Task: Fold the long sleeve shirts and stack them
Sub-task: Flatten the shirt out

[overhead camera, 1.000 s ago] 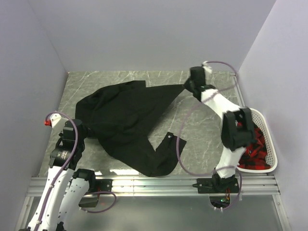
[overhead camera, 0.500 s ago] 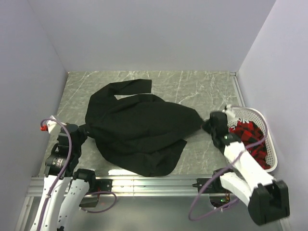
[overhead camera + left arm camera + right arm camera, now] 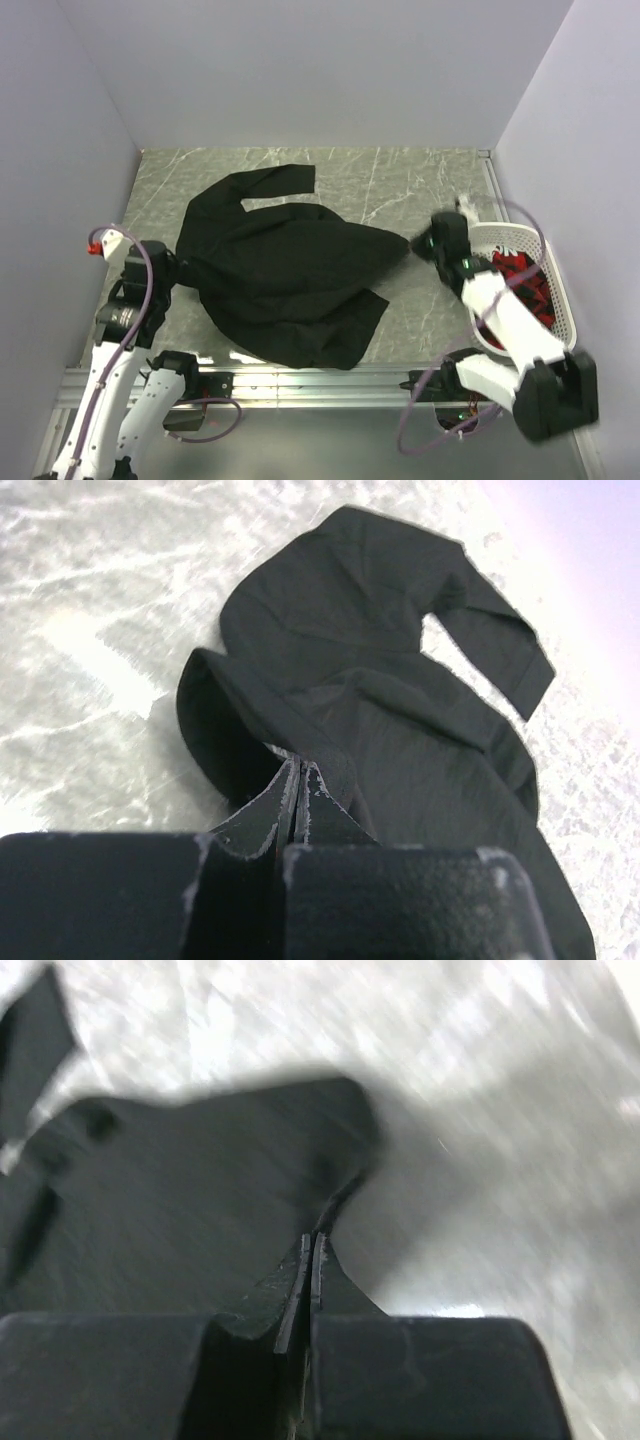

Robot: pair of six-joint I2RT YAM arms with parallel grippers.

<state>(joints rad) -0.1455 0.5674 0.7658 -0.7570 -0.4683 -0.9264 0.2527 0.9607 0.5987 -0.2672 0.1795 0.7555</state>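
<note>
**Shirt gripped at both ends, no fold made yet**

The black long sleeve shirt (image 3: 290, 280) lies rumpled across the middle of the marbled surface (image 3: 420, 185), with one sleeve (image 3: 285, 180) trailing toward the far side. The left tool (image 3: 172, 268) is closed on cloth at the shirt's left edge. The right tool (image 3: 422, 243) is closed on a pointed bunch at its right end, just beside the white basket (image 3: 566, 318). No neat fold shows, and no stack is in view. I judge the work to be near its start: flattening, folding sleeves and body, then stacking all remain. Red and black things fill the basket; what they are I cannot tell.
</note>
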